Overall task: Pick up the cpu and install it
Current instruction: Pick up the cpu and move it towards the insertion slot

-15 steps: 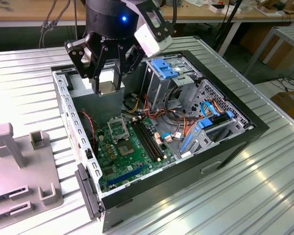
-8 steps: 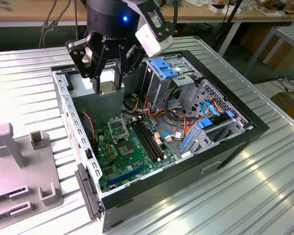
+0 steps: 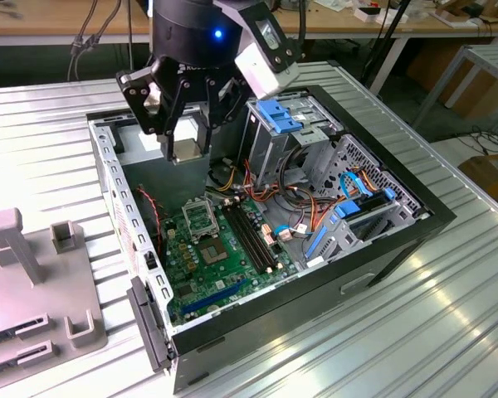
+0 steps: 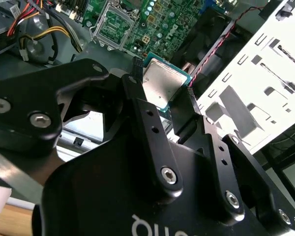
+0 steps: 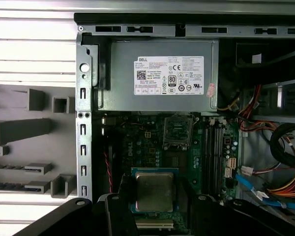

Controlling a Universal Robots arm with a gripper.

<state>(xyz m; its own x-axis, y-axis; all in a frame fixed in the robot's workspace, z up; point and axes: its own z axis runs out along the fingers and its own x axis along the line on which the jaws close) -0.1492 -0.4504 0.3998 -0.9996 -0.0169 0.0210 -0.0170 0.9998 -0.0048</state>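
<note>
The cpu (image 5: 154,191), a small silver square with a thin green rim, hangs between my gripper's black fingers (image 4: 137,86) in both wrist views. My gripper (image 3: 185,143) is shut on the cpu (image 3: 184,150) and hovers above the back part of the open computer case, over the power supply end. The empty socket (image 3: 201,220) with its metal frame sits on the green motherboard (image 3: 224,269), below the gripper and nearer the camera in the exterior view. The first wrist view shows the socket (image 5: 178,130) a short way beyond the held chip.
The case's metal walls (image 3: 108,178) surround the board. A grey power supply (image 5: 162,73) lies at the back. A drive cage with blue latches (image 3: 286,116) and loose cables (image 3: 303,211) stand on the exterior view's right. Memory slots (image 3: 253,240) run beside the socket. A grey fixture tray (image 3: 33,290) lies outside the case.
</note>
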